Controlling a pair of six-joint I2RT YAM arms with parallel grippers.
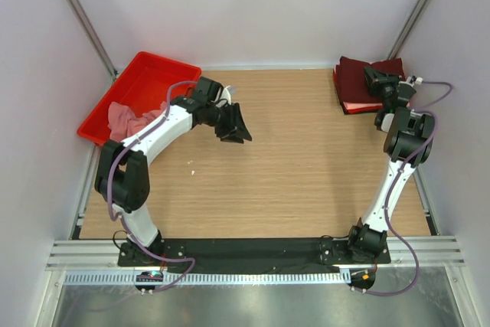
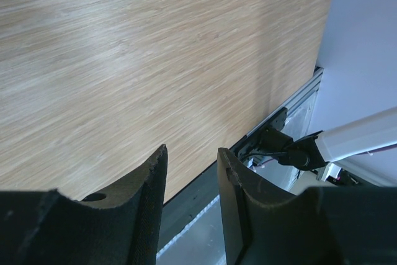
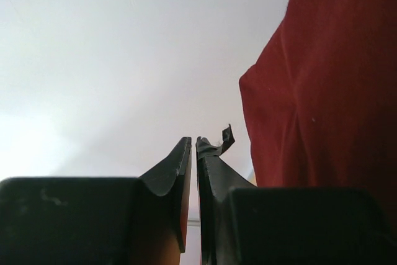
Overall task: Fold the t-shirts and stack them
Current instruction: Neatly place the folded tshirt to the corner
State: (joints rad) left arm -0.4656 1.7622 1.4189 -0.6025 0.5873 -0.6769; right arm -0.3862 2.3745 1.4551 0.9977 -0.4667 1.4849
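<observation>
A folded dark maroon t-shirt (image 1: 354, 74) lies on top of a salmon-pink one (image 1: 358, 106) at the table's far right corner. My right gripper (image 1: 377, 77) sits over this stack. In the right wrist view the right gripper (image 3: 194, 142) is shut with nothing between its tips, and the maroon cloth (image 3: 329, 91) hangs just to its right. A crumpled dusty pink t-shirt (image 1: 126, 119) lies in the red tray (image 1: 145, 70) at the far left. My left gripper (image 1: 236, 126) is open and empty above the bare wood, right of the tray; the left wrist view (image 2: 192, 158) shows the table under it.
White walls with metal posts close in the table on the left, back and right. The black base rail (image 1: 253, 250) and the metal strip run along the near edge. The right arm's base (image 2: 291, 150) shows in the left wrist view.
</observation>
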